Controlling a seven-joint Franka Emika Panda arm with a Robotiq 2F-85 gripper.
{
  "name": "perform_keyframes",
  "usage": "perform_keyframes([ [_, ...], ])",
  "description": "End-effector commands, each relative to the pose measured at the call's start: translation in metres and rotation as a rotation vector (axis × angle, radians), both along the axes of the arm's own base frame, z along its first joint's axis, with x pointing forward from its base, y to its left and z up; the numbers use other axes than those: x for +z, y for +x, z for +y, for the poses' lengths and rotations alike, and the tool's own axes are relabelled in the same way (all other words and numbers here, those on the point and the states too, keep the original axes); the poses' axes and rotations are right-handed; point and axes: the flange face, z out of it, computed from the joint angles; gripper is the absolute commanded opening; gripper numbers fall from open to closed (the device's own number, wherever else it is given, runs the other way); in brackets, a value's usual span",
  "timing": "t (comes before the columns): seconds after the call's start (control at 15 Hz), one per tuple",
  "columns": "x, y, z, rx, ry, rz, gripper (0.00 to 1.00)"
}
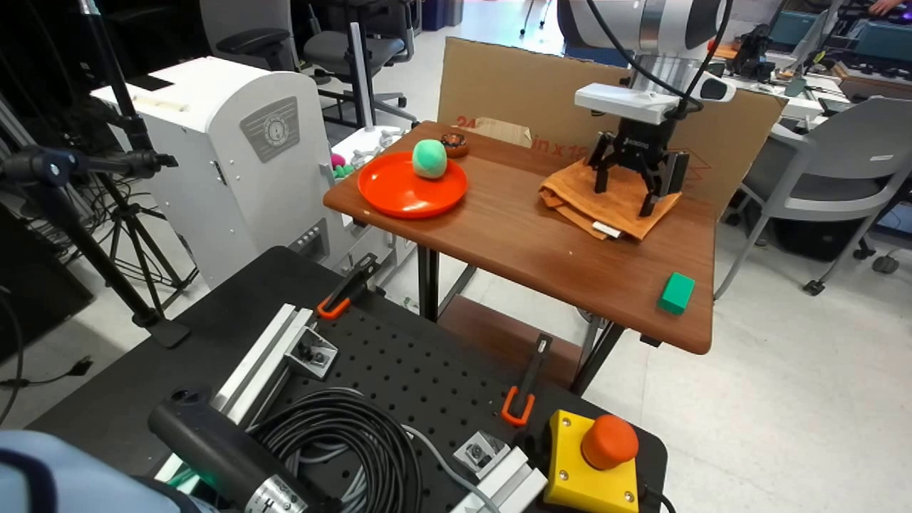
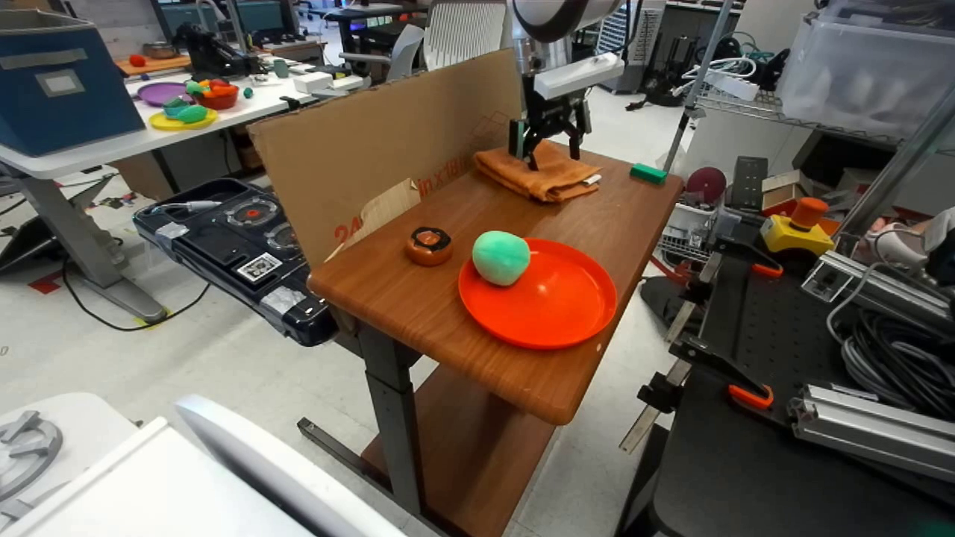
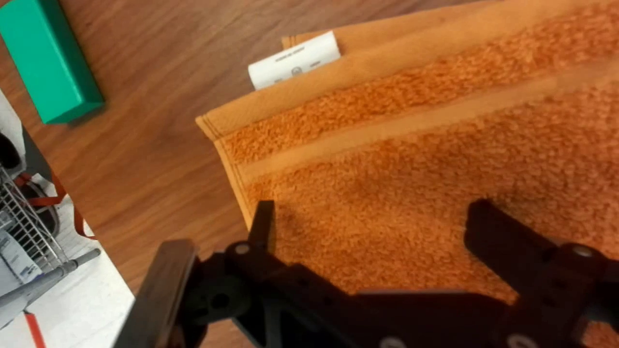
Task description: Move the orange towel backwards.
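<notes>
A brown table (image 1: pixel 513 231) carries the things, and a cardboard sheet (image 2: pixel 403 142) stands upright along one of its long edges. Near the corner at one end of that edge sits a small round brown thing (image 2: pixel 429 250) with a dark top. Just beside it, toward the opposite long edge, lies an orange-red plate (image 2: pixel 556 306); a green ball (image 2: pixel 501 258) rests on it at the rim nearer the cardboard. At the other end of the table, a green block (image 1: pixel 676 293) lies near the corner of the opposite long edge. Beyond that edge, with floor between, stands a black bench (image 1: pixel 399 356) bearing a yellow box (image 1: pixel 566 463) with an orange button (image 1: pixel 610 442).

The orange towel (image 2: pixel 548 181) lies folded close to the cardboard's edge, nearer the block's end, a white tag (image 3: pixel 295 60) sticking out on the side away from the cardboard.

The tool (image 1: pixel 624 201) points down over the towel, its fingers (image 3: pixel 263 224) wide apart above the cloth. In the wrist view, one fingertip shows just inside the towel's side facing the short edge by the block. Whether the fingertips touch the cloth, I cannot tell.
</notes>
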Motion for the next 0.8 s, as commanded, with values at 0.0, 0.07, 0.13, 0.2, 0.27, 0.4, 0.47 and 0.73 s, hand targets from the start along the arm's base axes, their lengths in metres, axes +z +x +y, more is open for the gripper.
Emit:
perform_keyframes([
  [0.0, -0.001, 0.017, -0.002, -0.013, 0.007, 0.064, 1.00],
  [0.07, 0.005, 0.012, 0.000, 0.016, 0.027, 0.099, 1.00],
  [0.13, 0.013, 0.007, 0.003, 0.049, 0.040, 0.128, 1.00],
  [0.2, 0.025, 0.000, 0.007, 0.092, 0.059, 0.152, 1.00],
  [0.27, 0.039, -0.008, 0.012, 0.147, 0.083, 0.170, 1.00],
  [0.4, 0.070, -0.029, 0.022, 0.259, 0.124, 0.192, 1.00],
  [0.47, 0.083, -0.037, 0.024, 0.300, 0.142, 0.183, 1.00],
  [0.73, 0.084, -0.027, 0.021, 0.271, 0.136, 0.165, 1.00],
])
